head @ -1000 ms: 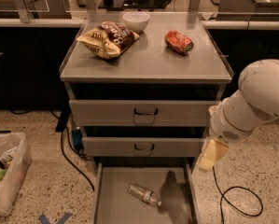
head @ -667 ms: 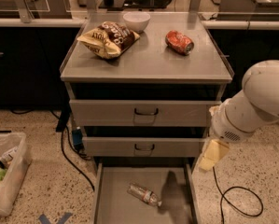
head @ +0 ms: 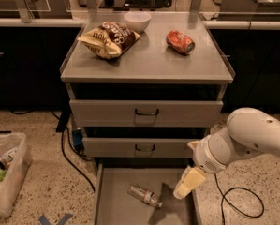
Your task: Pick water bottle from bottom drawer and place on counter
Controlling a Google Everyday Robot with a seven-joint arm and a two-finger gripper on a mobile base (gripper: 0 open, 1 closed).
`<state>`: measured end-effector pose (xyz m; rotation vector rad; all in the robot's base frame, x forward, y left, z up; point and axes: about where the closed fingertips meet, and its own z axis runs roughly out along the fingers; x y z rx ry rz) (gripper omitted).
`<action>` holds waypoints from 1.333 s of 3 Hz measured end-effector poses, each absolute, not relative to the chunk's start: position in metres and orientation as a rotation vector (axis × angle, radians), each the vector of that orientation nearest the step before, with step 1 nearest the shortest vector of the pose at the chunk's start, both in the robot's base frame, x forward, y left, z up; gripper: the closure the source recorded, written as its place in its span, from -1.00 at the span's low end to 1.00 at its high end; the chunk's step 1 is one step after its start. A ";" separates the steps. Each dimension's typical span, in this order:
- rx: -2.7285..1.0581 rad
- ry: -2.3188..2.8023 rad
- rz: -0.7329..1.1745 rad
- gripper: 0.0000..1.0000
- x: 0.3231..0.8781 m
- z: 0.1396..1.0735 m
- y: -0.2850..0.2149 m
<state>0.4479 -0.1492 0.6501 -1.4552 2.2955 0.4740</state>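
Water bottle (head: 144,196) lying in bottom drawer (head: 115,191), drawer front cut off, end effector (head: 181,192) just right, grip unclear

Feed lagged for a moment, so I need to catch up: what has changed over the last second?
The end effector has dropped down and leftward, now hanging over the right side of the open bottom drawer, just right of the water bottle. Nothing is grasped yet. The bottle lies where it was; chip bag, bowl and red can sit unchanged on the counter.
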 end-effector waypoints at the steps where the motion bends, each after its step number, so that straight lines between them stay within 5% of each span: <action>1: -1.455 2.295 0.474 -1.00 0.448 0.650 -0.149; 4: -1.308 2.360 0.515 -1.00 0.428 0.486 -0.092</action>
